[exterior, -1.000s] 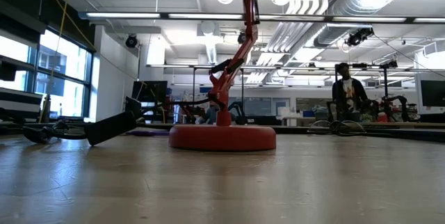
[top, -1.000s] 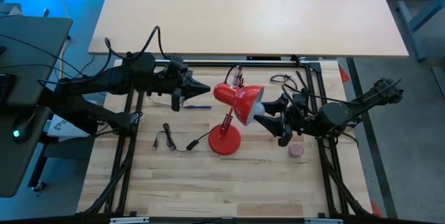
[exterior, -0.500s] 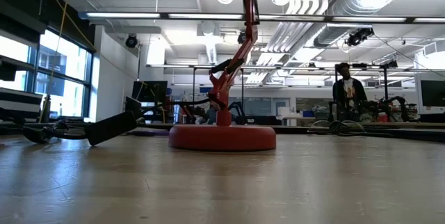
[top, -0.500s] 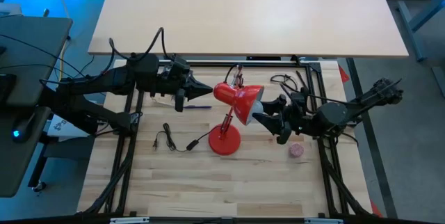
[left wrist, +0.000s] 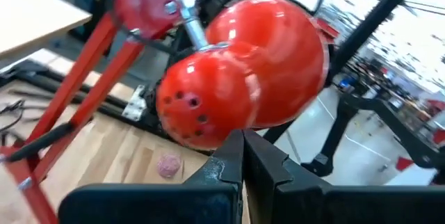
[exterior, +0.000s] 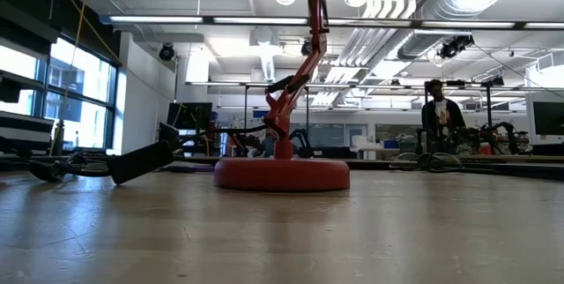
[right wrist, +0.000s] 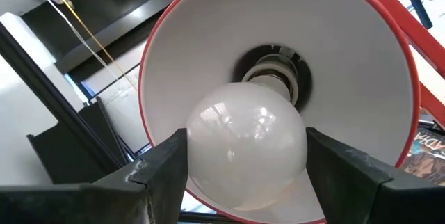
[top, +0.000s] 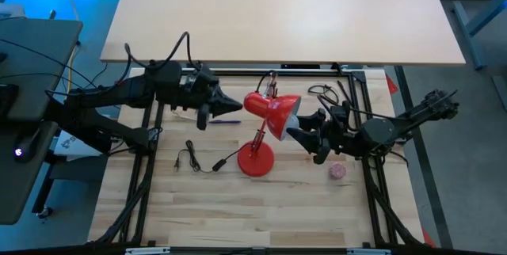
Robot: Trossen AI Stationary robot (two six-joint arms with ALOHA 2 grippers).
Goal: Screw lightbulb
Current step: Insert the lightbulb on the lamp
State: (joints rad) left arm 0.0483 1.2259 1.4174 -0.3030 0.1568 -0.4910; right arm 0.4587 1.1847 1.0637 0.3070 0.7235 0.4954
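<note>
From above, the red lamp (top: 265,128) stands in the middle of the wooden counter (top: 238,207), with its round base (top: 255,160) flat on the wood and its shade (top: 273,114) turned toward the right arm. The right gripper (top: 295,134) is right at the open mouth of the shade. The left gripper (top: 230,103) points at the back of the shade, just beside it. A black cord (top: 202,160) lies on the wood left of the base, and a small pink ball (top: 338,171) lies on the wood to the right, below the right arm. From low down, the red base (exterior: 282,175) sits on the counter and the red pole (exterior: 310,46) goes up out of the picture; a person (exterior: 438,118) stands far back in the room. In the left wrist view, the left gripper (left wrist: 243,158) has its two fingers pressed together with nothing between them, and the tip seems to touch the red shade (left wrist: 243,78), though that is hard to be sure of. The pink ball (left wrist: 167,165) shows on the wood below. In the right wrist view, the right gripper (right wrist: 240,154) holds the white lightbulb (right wrist: 245,156) between its two fingers (right wrist: 163,168). The lightbulb is inside the white inside of the shade (right wrist: 208,50), with its far end at the socket (right wrist: 276,67) in the middle.
</note>
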